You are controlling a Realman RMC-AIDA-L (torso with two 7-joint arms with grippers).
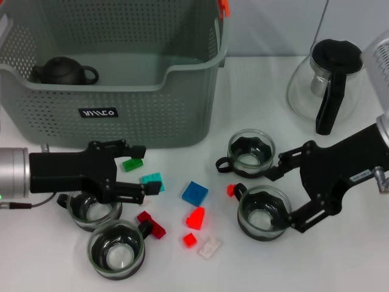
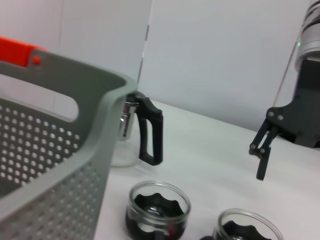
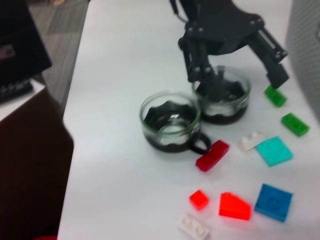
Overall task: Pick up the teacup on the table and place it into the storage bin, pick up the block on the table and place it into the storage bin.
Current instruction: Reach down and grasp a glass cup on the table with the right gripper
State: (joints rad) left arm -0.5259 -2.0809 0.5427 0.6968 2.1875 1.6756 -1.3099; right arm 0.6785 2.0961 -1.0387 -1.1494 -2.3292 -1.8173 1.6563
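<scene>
Four glass teacups are seen on the white counter: one teacup lies below and just beyond the spread fingers of the right end effector, its handle turned toward the small red block on its left; a second teacup stands just behind it, handle pointing left. Two more teacups are placed at the front left, one partly under the left end effector, whose fingers are held apart with nothing between them, near a green block and a teal block. A blue block, red blocks and a white block are scattered between the arms; the dark red block has its long axis running diagonally. The storage bin is set at the back left, holding a dark teapot with its handle to the right. A glass carafe is seen at the back right
</scene>
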